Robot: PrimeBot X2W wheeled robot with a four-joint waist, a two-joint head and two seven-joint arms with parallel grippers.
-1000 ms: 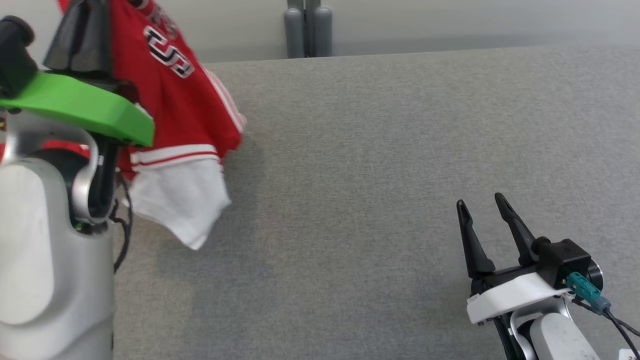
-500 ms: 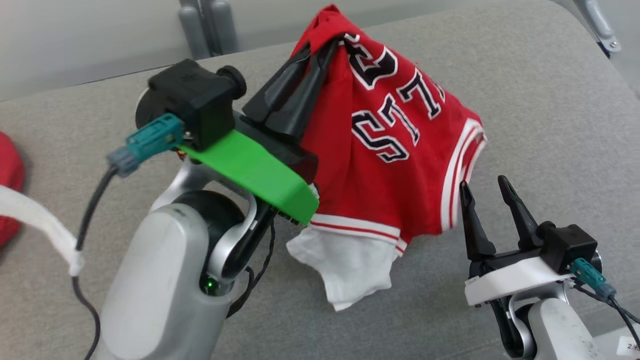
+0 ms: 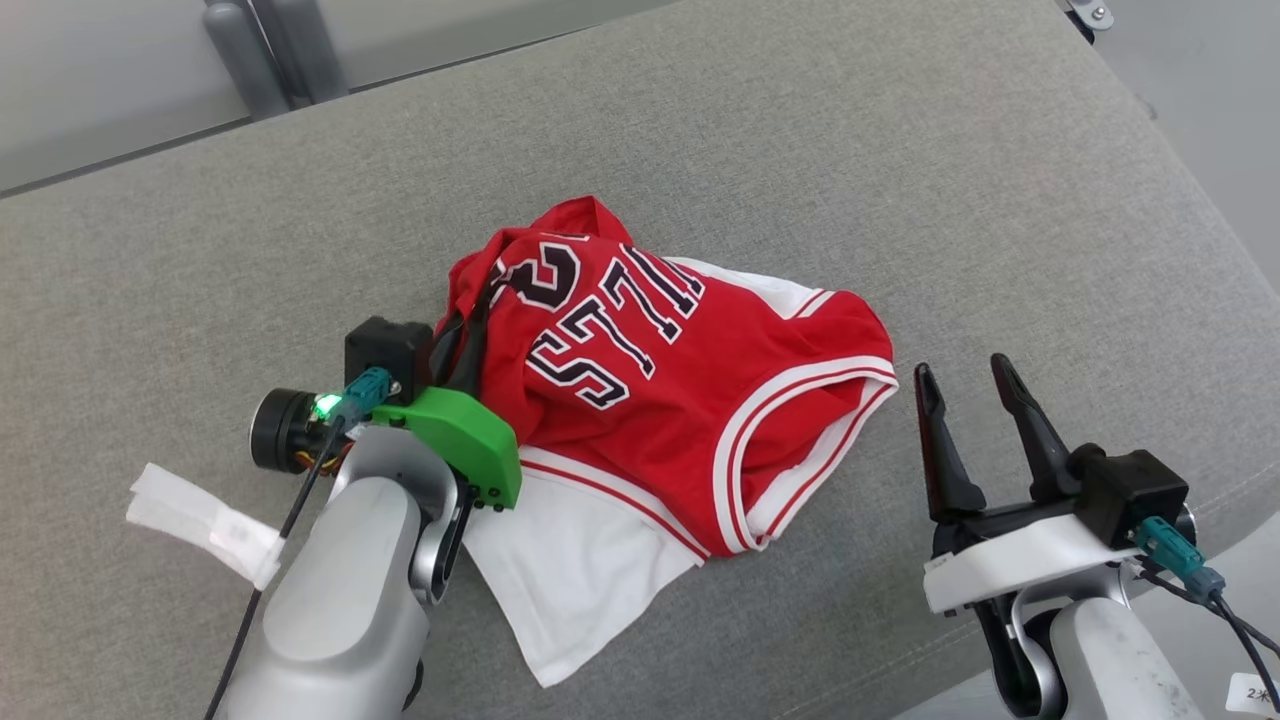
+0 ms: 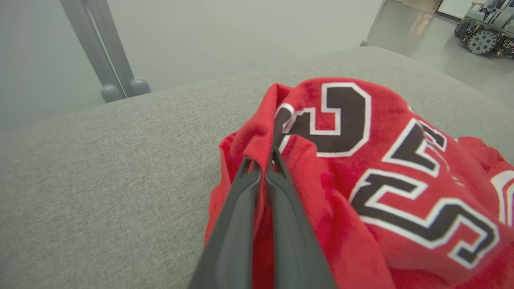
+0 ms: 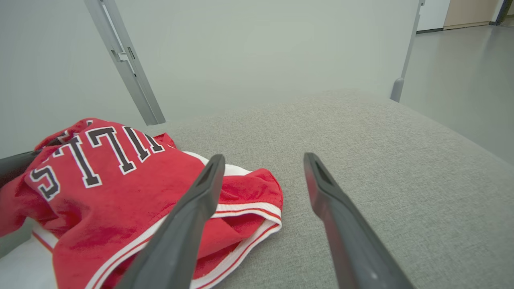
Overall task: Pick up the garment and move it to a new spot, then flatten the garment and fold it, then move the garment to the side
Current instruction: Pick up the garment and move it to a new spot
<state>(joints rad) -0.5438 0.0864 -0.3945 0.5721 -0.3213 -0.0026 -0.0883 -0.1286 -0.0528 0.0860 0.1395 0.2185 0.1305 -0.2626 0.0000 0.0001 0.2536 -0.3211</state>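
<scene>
The garment (image 3: 650, 390), a red jersey with black-and-white lettering and white trim, lies crumpled on the grey padded surface (image 3: 850, 150). A white layer sticks out at its near edge. My left gripper (image 3: 482, 300) is low at the garment's left side, shut on a raised red fold. In the left wrist view the left gripper (image 4: 267, 156) pinches that fold of the garment (image 4: 381, 168) between both fingers. My right gripper (image 3: 960, 368) stands open just right of the garment, apart from it. In the right wrist view the right gripper (image 5: 261, 158) holds nothing, and the garment (image 5: 100, 180) lies to its left.
A white strip (image 3: 200, 520) hangs from the left arm's cable. Grey metal posts (image 3: 270, 50) stand behind the surface's far edge. The surface's rounded right edge (image 3: 1200, 230) drops to the floor. A wheeled machine (image 4: 484, 24) stands far off on the floor.
The head camera has turned. My left gripper has come down with the garment, which hung in the air before and now rests spread on the surface. The right gripper has stayed open.
</scene>
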